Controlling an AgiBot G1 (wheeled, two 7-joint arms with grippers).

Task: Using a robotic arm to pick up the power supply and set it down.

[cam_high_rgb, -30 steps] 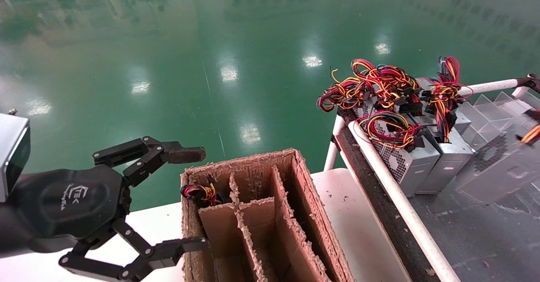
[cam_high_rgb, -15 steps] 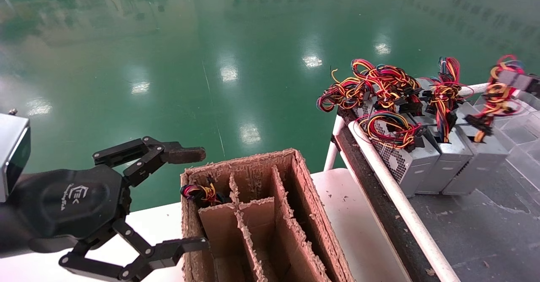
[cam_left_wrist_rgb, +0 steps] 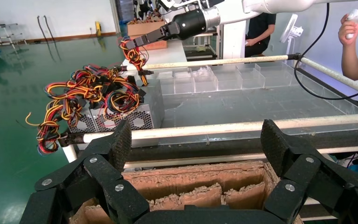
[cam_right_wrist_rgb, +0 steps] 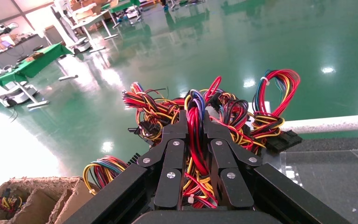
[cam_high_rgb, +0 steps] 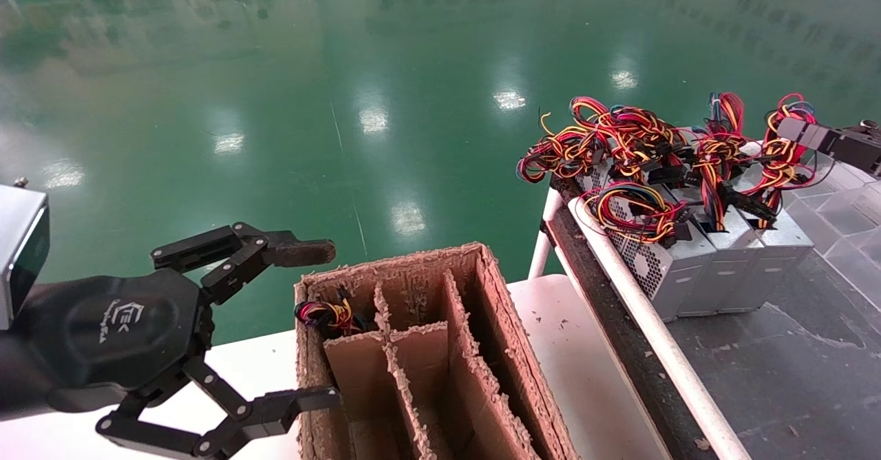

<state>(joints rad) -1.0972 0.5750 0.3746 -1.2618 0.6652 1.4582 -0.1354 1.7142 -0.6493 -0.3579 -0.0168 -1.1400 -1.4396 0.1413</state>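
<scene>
here, at the lower left of the head view, the left tool hangs with its fingers spread wide, just beside the far-left corner of a ragged cardboard box with dividers; a small coil of coloured wire sits in the box's far-left cell. the box stands on a white counter. right of it a white rail edges a dark tray holding a row of silver-grey metal boxes with perforated faces. the rightmost one, at the right of the frame, is the power supply, standing upright against its neighbours, its red, yellow, black and blue wire bundle rising to the right tool, which is pinched closed on those wires, as the right wrist view shows.
</scene>
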